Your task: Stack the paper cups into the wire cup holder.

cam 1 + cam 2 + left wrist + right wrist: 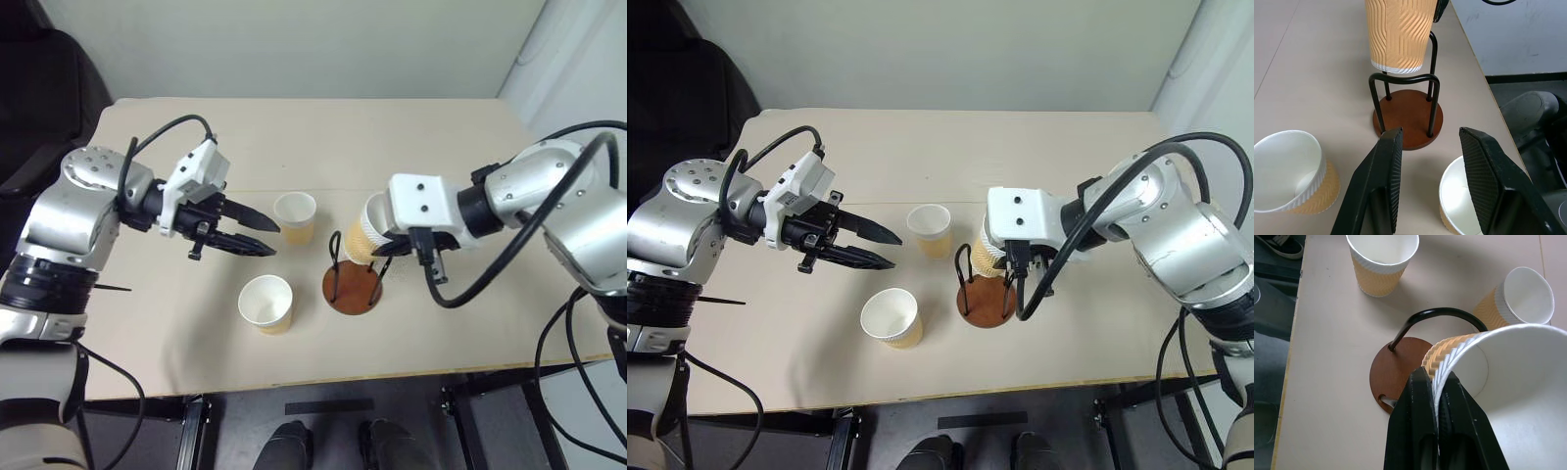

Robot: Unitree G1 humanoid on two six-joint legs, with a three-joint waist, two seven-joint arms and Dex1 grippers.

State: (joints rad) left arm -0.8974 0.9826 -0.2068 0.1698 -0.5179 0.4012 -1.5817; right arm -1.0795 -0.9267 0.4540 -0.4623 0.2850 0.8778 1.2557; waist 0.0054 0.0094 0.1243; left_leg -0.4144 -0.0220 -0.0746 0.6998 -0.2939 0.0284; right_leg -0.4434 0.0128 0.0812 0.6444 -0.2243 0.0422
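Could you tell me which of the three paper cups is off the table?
The cup pinched at its rim by the right gripper, above the wire holder. The other two stand upright on the table.

**Cup hanging right over the holder**

Ribbed paper cup (1398,34) sits just above the wire cup holder (1406,115), bottom about level with the loop tops. Left gripper (1427,161) fingers apart. Two more cups (1290,178) (1462,198) upright on the table (1312,73), holder near its edge.

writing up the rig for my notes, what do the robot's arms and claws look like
Both arms are rounded silver-grey metal shells with black joints and looping black cables. Each wrist carries a boxy white block. The left claw has two long, pointed black fingers with textured inner pads; the right claw has the same black fingers.
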